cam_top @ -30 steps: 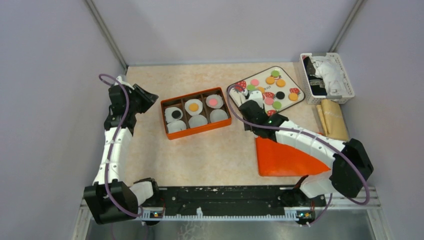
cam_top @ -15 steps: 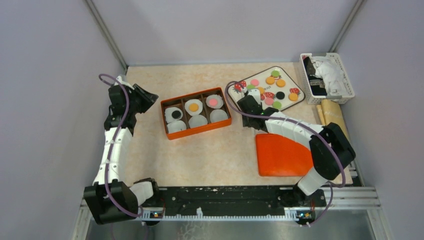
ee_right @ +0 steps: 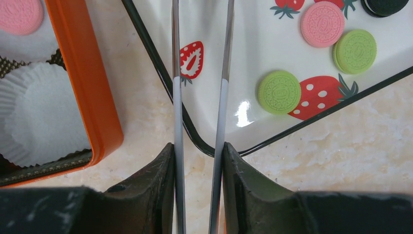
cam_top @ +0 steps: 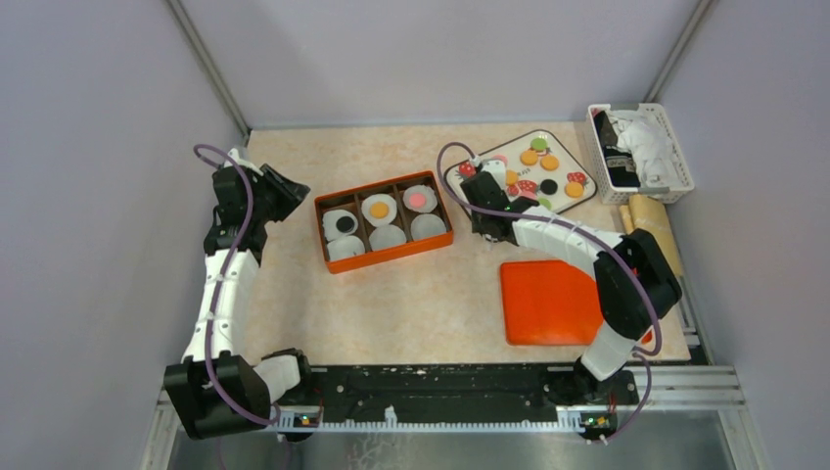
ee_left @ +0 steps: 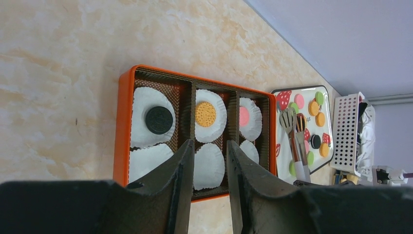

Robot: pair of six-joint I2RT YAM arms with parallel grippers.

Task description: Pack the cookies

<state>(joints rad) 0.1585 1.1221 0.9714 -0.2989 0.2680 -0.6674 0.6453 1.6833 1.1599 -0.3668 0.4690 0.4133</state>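
The tongs (ee_right: 223, 107) are clamped in the right gripper (ee_right: 198, 161) and aimed over the tray (ee_right: 243, 44), where loose cookies (ee_right: 279, 92) are left for picking. Three are already set in the box (ee_right: 100, 117). The left gripper (ee_left: 203, 161) is held narrowly parted, empty.

Right wrist view: tongs (ee_right: 221, 112) tips run off top edge, so what they meet unseen. Pink cookie (ee_right: 19, 14) and black cookie (ee_right: 387, 5) cut by same edge. Orange box (ee_right: 92, 97) cut at left.
Left wrist view: left claw (ee_left: 208, 146) fingers hide parts of box's near row.
Top view: basket (cam_top: 679, 157) contents unclear. Right arm covers near-left corner of tray (cam_top: 519, 147).
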